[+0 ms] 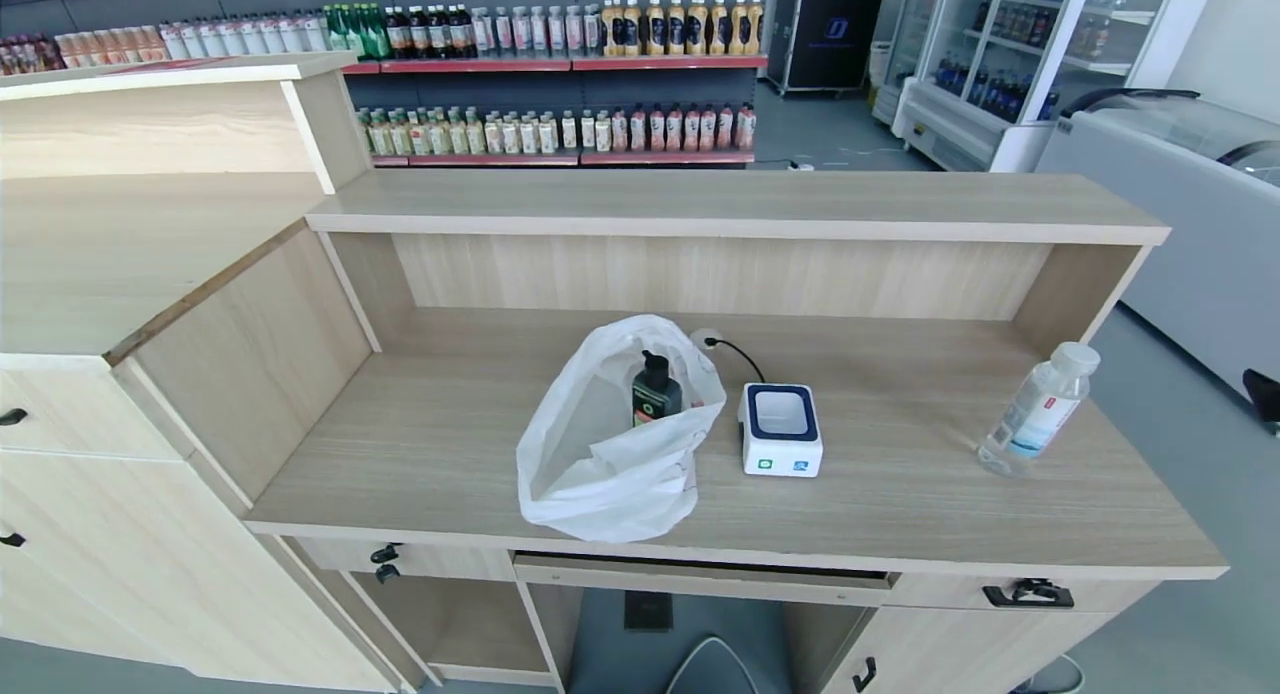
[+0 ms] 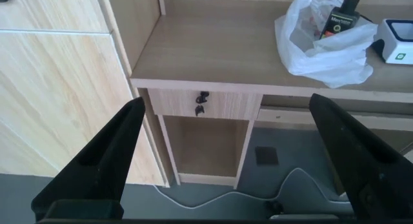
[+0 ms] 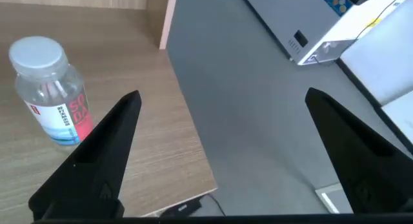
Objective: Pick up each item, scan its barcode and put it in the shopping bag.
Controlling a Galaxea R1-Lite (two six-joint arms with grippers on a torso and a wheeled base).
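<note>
A white plastic shopping bag [image 1: 610,444] stands open on the wooden counter, with a dark pump bottle [image 1: 655,392] upright inside it. Just to its right sits a white and blue barcode scanner [image 1: 780,429]. A clear water bottle [image 1: 1040,409] with a white cap stands at the counter's right end. My left gripper [image 2: 226,159] is open, held above and in front of the counter's left side, where the bag [image 2: 329,43] and scanner [image 2: 395,40] lie beyond it. My right gripper [image 3: 226,159] is open, off the counter's right edge beside the water bottle [image 3: 48,91].
The counter [image 1: 900,494] has a raised back shelf [image 1: 740,204] and a tall side cabinet [image 1: 150,274] on the left. A black cable [image 1: 738,354] runs from the scanner to the back. Drawers with keys sit under the counter. Store shelves and freezers stand behind.
</note>
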